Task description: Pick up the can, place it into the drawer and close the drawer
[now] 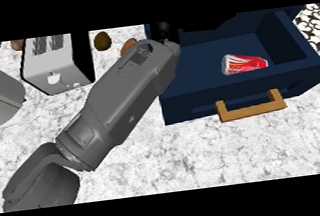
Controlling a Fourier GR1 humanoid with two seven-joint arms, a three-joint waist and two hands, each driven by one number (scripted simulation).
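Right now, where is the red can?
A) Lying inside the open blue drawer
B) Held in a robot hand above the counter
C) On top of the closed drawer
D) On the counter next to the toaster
A: the red can lies on its side inside the open blue drawer, behind the wooden handle.

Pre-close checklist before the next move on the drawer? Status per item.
1. Can inside the drawer: ok, it lies on its side on the drawer floor.
2. Can released: ok, no hand touches it.
3. Drawer shut: not ok, it stands open.
4. Handle reachable: ok, the tan handle on the drawer front is uncovered.
5. Hand position: cannot tell; one grey forearm reaches up toward the drawer's back left corner, its hand hidden in the dark there.
6. Path in front of the drawer: ok, the counter by the handle shows nothing in the way.
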